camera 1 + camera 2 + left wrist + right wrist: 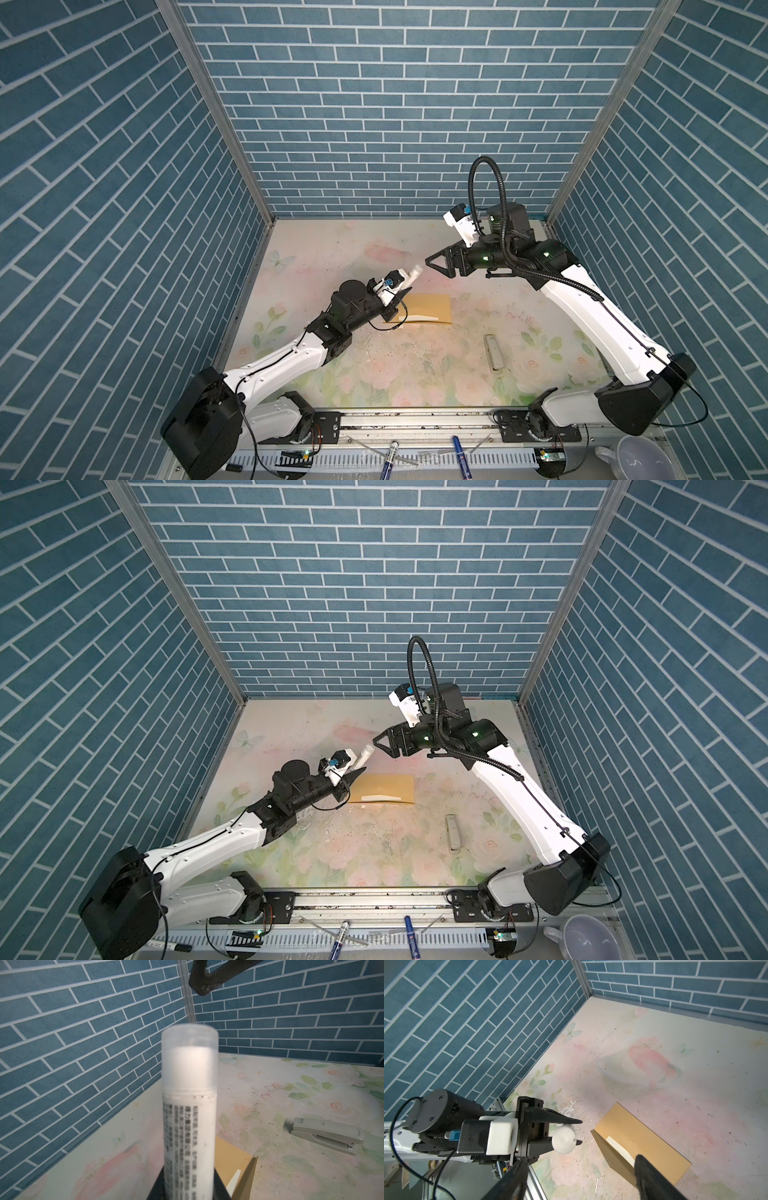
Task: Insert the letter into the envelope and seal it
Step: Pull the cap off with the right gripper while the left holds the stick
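My left gripper (576, 1132) is clamped on the body of a white glue stick (190, 1105), whose translucent cap is on and points up and away from the table (332, 257) toward my right gripper (436, 262). The right gripper's jaws stand wide apart and hold nothing; in both top views they are just beside the cap, not touching it. The envelope (428, 307) lies flat near the middle of the table, partly under my left gripper. A pale strip (419, 319) shows along the envelope's near edge. I cannot tell whether the strip is the letter. A grey stapler (494, 351) lies on the table, well apart from the envelope, on my right.
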Available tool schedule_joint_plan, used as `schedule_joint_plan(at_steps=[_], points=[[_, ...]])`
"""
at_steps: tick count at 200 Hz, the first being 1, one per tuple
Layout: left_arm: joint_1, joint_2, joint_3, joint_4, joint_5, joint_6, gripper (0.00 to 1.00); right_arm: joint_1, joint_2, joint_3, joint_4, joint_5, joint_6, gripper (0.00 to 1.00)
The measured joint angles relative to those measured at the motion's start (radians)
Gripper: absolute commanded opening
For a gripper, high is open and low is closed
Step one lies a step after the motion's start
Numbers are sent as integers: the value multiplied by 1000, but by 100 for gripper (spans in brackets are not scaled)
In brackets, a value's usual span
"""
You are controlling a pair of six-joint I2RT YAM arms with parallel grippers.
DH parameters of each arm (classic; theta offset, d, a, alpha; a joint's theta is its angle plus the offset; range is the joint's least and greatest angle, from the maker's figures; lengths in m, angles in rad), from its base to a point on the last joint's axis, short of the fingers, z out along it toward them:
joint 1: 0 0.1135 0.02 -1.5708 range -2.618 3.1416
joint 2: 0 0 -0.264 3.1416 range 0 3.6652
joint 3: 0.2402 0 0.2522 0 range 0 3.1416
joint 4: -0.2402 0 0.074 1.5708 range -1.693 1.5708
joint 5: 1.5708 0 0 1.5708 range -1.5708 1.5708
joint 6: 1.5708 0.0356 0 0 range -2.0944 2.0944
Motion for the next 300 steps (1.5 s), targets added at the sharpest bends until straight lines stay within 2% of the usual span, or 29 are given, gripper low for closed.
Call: schedule_joint_plan(at_steps=[28, 63, 196, 259, 300], points=[[0, 0, 0, 0, 16, 10, 0, 2, 29, 1, -29, -44, 3, 68], [0, 0, 0, -2, 27, 17, 0, 16, 81, 21, -45, -82, 2, 62], [0, 0, 0, -31, 43, 22, 0, 46, 119, 32, -53, -121, 0, 30], [0, 1, 0, -47, 47, 22, 0, 49, 130, 32, -63, -115, -2, 28], [0, 4, 1, -53, 53, 22, 0, 52, 132, 36, -76, -106, -12, 18]])
